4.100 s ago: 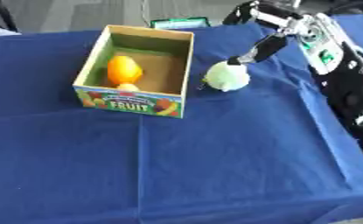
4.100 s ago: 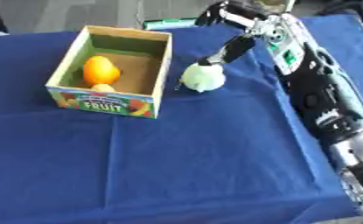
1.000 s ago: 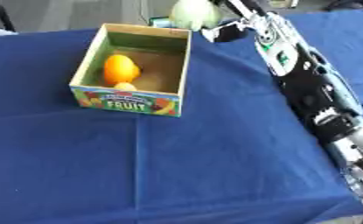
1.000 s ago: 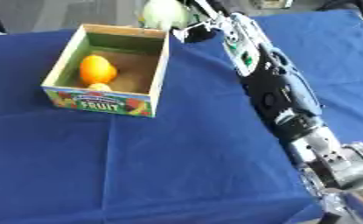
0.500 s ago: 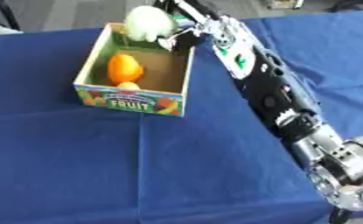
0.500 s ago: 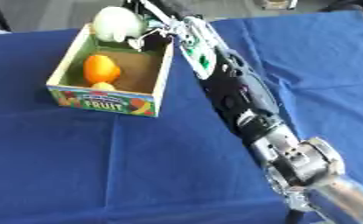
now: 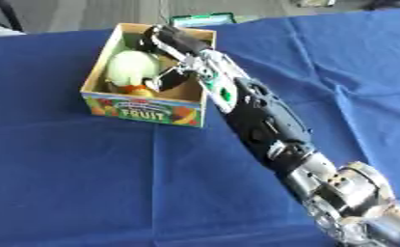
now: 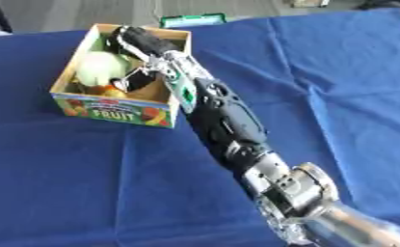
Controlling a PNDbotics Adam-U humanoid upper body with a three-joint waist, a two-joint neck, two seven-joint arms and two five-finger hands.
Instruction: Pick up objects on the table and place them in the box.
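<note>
A: Start at the left. Your pale green fruit (image 7: pixel 128 68) is already inside the box (image 7: pixel 144 107), resting on the orange fruit (image 7: pixel 137 89) there. What does the release need from you?

B: Judging from this, lower only a touch more so it settles instead of dropping, then spread the fingers and lift straight up, so you don't drag the fruit or catch the cardboard wall.

A: Where is the fruit against your right hand (image 7: pixel 162 41)?

B: The green fruit sits to the left of the hand and slightly below it, touching it. The hand reaches in over the box's right wall, and its dark fingers (image 7: pixel 171 77) curl round the fruit's right side. So it's closed about the fruit, not released yet.

A: Further right?

B: Your right arm (image 7: pixel 253 116) runs diagonally down to the lower right corner, over the blue tablecloth (image 7: pixel 85 183). A small green-and-black thing (image 7: pixel 201 20) lies just beyond the box. Your left hand shows in neither view.
</note>
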